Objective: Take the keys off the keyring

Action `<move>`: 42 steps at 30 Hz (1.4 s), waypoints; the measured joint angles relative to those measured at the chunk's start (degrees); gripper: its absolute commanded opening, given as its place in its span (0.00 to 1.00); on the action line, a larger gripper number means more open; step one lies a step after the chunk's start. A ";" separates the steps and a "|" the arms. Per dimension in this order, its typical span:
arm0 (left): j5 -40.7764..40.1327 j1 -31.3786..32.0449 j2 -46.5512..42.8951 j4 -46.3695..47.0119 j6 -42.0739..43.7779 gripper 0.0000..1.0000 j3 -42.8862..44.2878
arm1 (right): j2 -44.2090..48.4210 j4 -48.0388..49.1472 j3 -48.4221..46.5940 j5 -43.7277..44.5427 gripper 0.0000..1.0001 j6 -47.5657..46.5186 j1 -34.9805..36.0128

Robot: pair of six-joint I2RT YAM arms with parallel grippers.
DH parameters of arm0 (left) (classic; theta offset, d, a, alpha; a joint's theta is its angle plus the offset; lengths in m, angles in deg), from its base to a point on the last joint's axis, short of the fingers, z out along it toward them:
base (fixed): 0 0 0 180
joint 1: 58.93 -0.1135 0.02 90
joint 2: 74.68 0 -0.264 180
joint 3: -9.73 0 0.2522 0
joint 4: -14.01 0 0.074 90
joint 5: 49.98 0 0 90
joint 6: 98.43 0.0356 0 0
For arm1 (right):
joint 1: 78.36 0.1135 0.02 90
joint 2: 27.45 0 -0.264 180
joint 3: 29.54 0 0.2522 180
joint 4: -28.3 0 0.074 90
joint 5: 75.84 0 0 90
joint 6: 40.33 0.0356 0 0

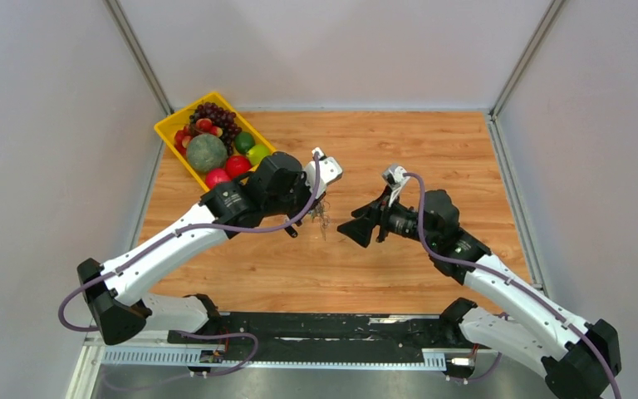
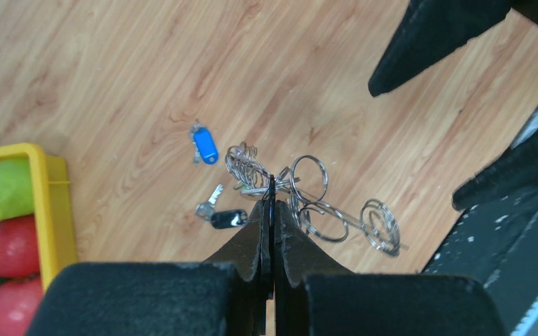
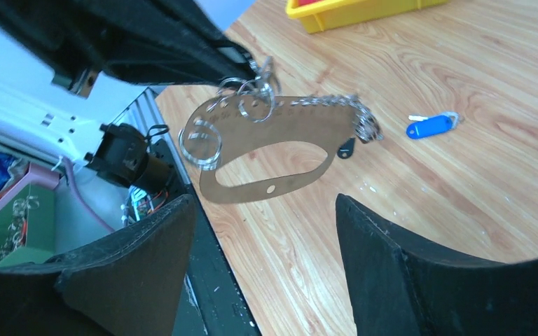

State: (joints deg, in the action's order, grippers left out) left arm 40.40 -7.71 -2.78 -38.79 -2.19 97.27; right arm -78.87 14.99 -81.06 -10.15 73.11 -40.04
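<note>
My left gripper (image 1: 320, 201) is shut on the keyring (image 3: 280, 150), a thin brownish loop held up above the table. From it hang several silver split rings (image 3: 199, 143) in a cluster (image 2: 308, 199). Seen from the left wrist, the fingers (image 2: 256, 238) pinch the loop edge-on. One key with a blue tag (image 2: 204, 143) lies loose on the wood (image 3: 431, 126). A key with a black head (image 2: 223, 215) shows just below the bunch; I cannot tell whether it hangs or lies. My right gripper (image 1: 355, 231) stands open to the right of the bunch, nothing between its fingers (image 3: 147, 266).
A yellow tray (image 1: 166, 131) full of fruit stands at the back left, behind the left arm. A black rail (image 1: 324, 328) runs along the near edge of the wooden table. Grey walls close in both sides and the back.
</note>
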 measured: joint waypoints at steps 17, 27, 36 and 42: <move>3.91 -0.39 3.30 -3.56 -11.15 0.00 5.53 | -0.07 1.66 -2.49 15.67 0.83 -11.39 19.78; 3.85 -0.50 3.48 -3.58 -12.46 0.00 5.53 | -9.40 -2.16 -9.22 47.15 0.51 -12.90 32.11; 3.56 -0.50 3.45 -3.61 -12.39 0.00 5.53 | -5.97 -4.52 -8.28 56.11 0.00 -15.87 33.14; 3.65 -0.50 3.45 -3.58 -12.37 0.00 5.53 | -3.17 -4.59 -6.95 58.45 0.00 -18.03 33.14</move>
State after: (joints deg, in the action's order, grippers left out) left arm 44.05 -8.22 0.68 -42.38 -14.56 102.80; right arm -82.04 10.40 -88.01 48.29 55.08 -6.90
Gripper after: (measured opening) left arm 0.018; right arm 0.168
